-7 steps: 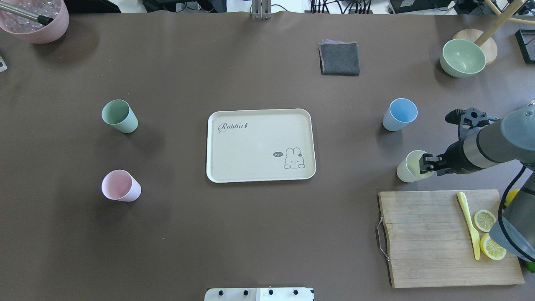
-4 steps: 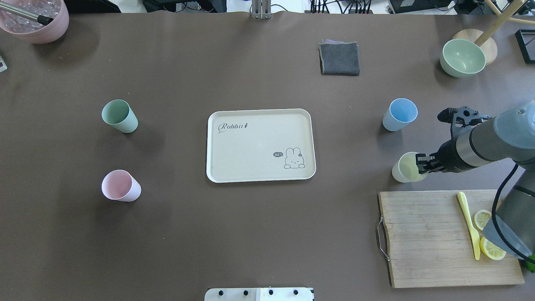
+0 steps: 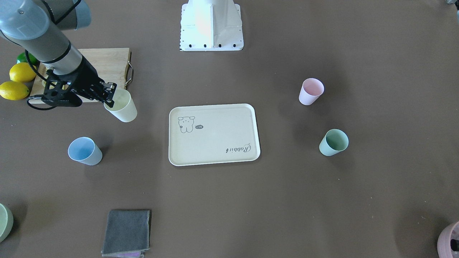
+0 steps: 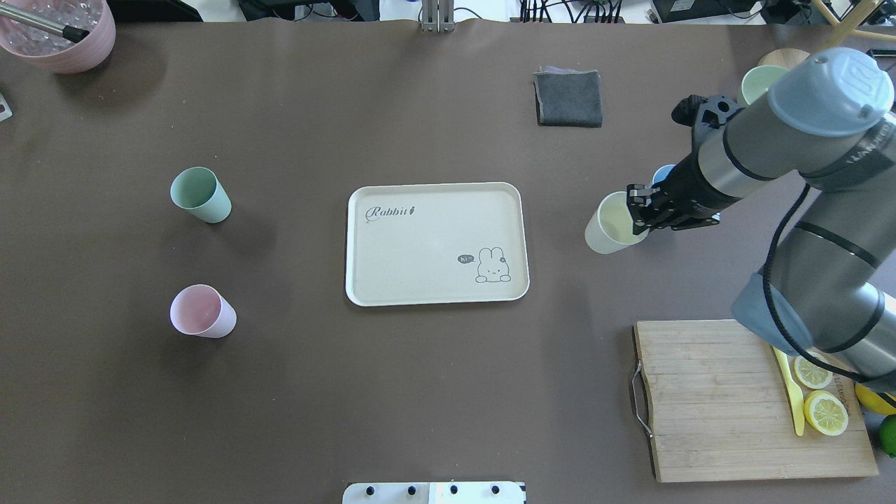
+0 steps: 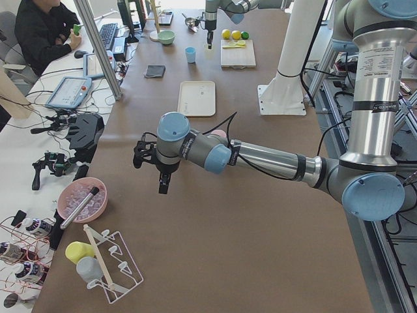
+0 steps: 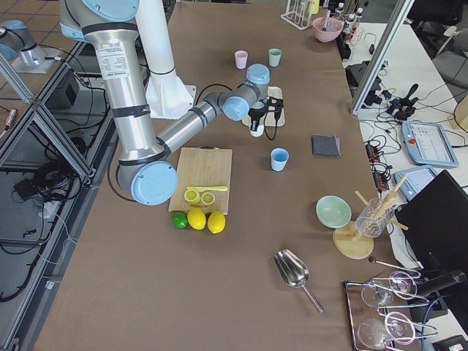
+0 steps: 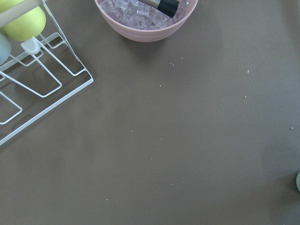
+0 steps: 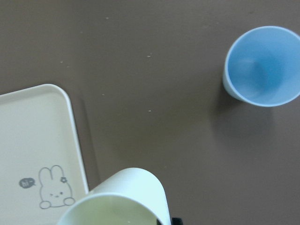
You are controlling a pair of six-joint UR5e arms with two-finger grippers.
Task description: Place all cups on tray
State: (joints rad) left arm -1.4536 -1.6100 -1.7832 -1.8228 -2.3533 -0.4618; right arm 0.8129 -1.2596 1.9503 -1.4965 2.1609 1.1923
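Right gripper (image 4: 638, 210) clamps yellow cup (image 4: 603, 234); tray (image 4: 420, 241) reads "Rabbit".

Four cups: the pale yellow cup (image 4: 607, 227) gripped in the right end effector (image 4: 635, 208), the blue cup (image 8: 262, 65) just beside it, the pink cup (image 4: 202, 311) and mint cup (image 4: 200, 195) well apart from it, beyond the one tray (image 4: 420, 245). One cutting board (image 4: 707, 399), two lemon slices (image 4: 826, 411), two whole lemons (image 3: 22, 71), one lime (image 6: 180, 220), one grey cloth (image 4: 568, 98), one green bowl (image 6: 335, 211).

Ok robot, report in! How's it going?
Right gripper shut on yellow cup, short of tray. Left gripper far off, state unclear. Nothing between cup and tray.
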